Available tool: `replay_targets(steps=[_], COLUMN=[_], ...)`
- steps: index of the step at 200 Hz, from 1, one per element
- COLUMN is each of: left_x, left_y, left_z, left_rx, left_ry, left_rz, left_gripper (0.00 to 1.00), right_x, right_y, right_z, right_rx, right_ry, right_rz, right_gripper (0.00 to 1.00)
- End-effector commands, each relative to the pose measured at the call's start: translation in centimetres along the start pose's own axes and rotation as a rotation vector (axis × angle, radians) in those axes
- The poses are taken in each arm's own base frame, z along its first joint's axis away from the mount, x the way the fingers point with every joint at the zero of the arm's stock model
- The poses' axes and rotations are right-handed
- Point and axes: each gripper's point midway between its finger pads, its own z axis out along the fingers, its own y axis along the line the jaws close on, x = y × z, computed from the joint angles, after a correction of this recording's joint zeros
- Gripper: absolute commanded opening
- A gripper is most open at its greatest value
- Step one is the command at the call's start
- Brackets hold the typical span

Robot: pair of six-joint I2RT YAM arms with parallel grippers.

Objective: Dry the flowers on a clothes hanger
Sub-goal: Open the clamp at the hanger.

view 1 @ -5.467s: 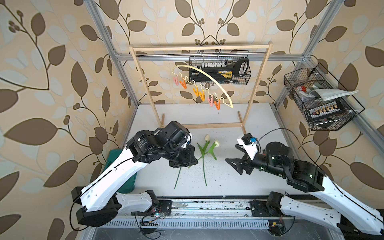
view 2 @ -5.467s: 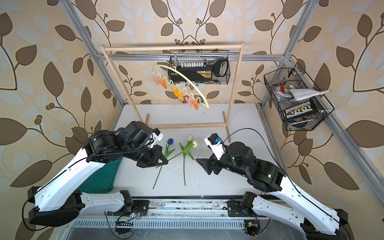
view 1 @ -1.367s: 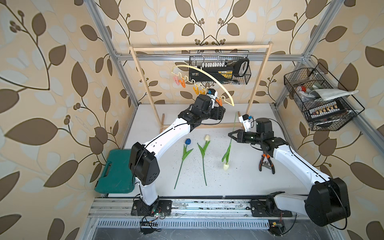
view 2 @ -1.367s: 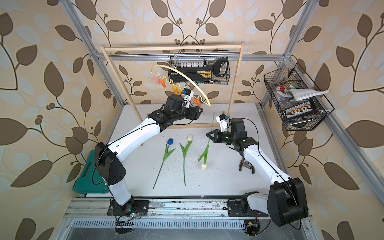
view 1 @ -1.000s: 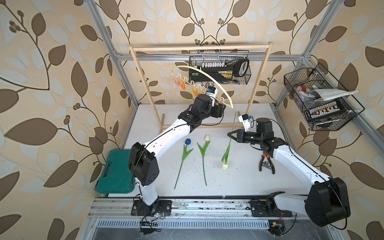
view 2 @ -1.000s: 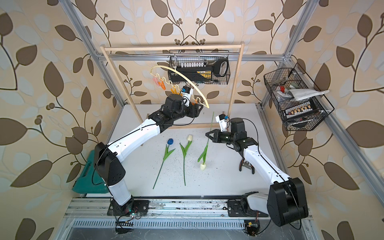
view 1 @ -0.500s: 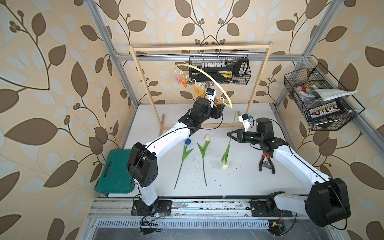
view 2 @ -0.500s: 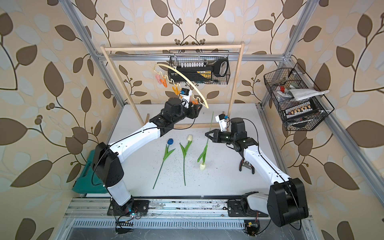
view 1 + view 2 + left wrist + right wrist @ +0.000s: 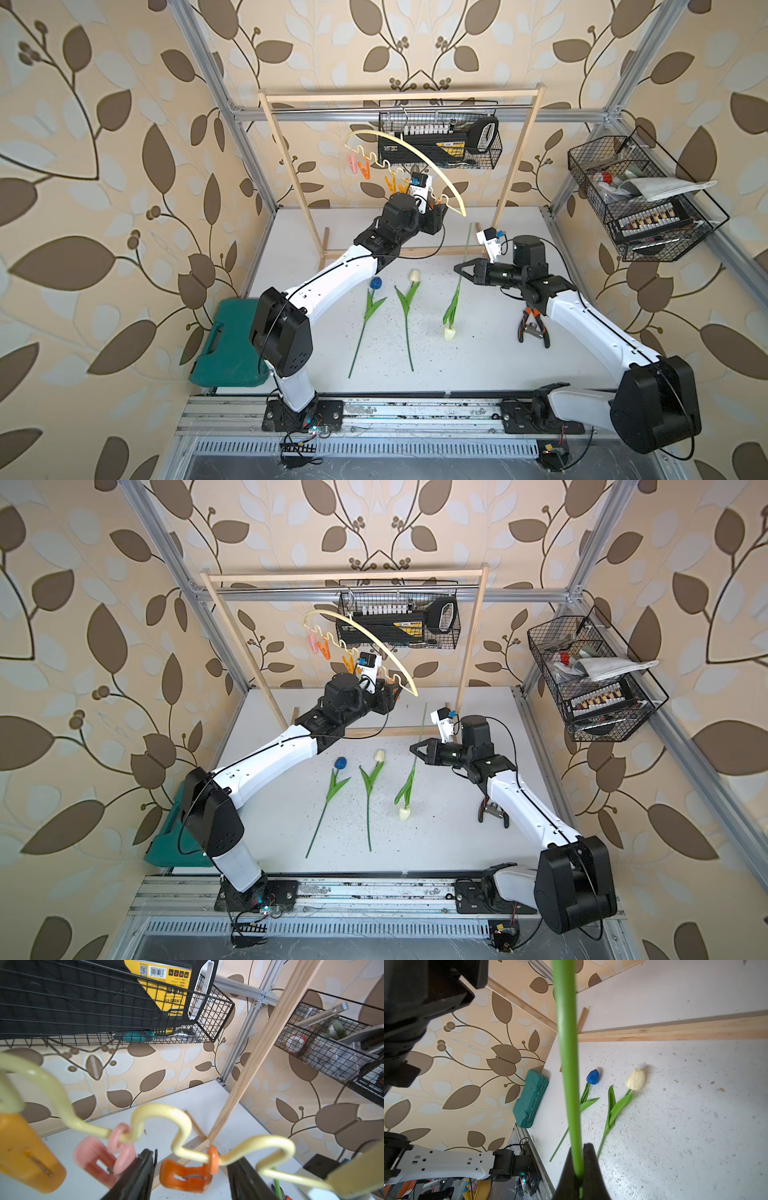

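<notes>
Right gripper (image 9: 458, 267) clenched on stem of cream-white tulip (image 9: 566, 1064); left gripper (image 9: 192, 1159) parted astride orange plastic clothespin (image 9: 185, 1176). Off-centre squeeze may swing pale-yellow plastic hanger (image 9: 162, 1111).

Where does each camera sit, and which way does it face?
Top views: high in front, looking down on the table; left arm, right arm whole.
Left wrist: on its arm, facing the clothes hanger; left tool flanks an orange clothespin.
Right wrist: on its arm, facing along the held tulip; right tool, left arm show.
Shared: blue tulip, right wrist and both top views.
</notes>
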Motion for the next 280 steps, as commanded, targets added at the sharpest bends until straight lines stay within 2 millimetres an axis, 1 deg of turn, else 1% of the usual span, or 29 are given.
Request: replay_targets(steps=[1,70,94,107,133,153,171,197,228,250,280], left_x=[-3.2,-3.7,-3.8,-3.7,-3.8,-3.9,-3.9,-3.8,-3.7,-3.7,-3.7], left_y=[0.0,0.1,0.5,0.7,0.9,1.1,1.3,1.5,1.2,0.8,0.8], left_z=[-1.6,-1.7,-1.6,-1.6,-1.5,-1.3,-1.1,-0.9,-0.8,-0.6,-0.5], left_rx=[-0.006,-0.013,-0.024,-0.032,-0.044,-0.052,-0.060,-0.069,-0.051,-0.029,-0.025], left_ry=[-0.080,-0.092,-0.095,-0.094,-0.101,-0.113,-0.119,-0.121,-0.124,-0.121,-0.117], left_rz=[0.022,0.023,0.019,0.017,0.007,-0.003,-0.015,-0.025,-0.040,-0.045,-0.051], left_gripper=[0.57,0.52,0.52,0.53,0.60,0.60,0.58,0.52,0.52,0.54,0.59], right_x=[0.1,0.0,0.0,0.1,0.1,0.1,0.1,0.1,0.0,0.1,0.1], right_y=[0.7,0.7,0.8,0.9,0.9,0.9,0.9,0.9,1.0,0.9,0.9], right_z=[-0.4,-0.4,-0.4,-0.5,-0.4,-0.4,-0.4,-0.4,-0.4,-0.3,-0.4], right_rx=[-0.026,-0.027,-0.029,-0.032,-0.032,-0.033,-0.030,-0.032,-0.033,-0.032,-0.033], right_ry=[-0.005,-0.004,-0.006,-0.005,-0.004,-0.004,-0.006,-0.004,-0.005,-0.003,-0.004], right_rz=[-0.009,-0.010,-0.010,-0.012,-0.012,-0.012,-0.013,-0.013,-0.013,-0.010,-0.012], right_gripper=[0.00,0.00,0.00,0.00,0.00,0.00,0.00,0.00,0.00,0.00,0.00])
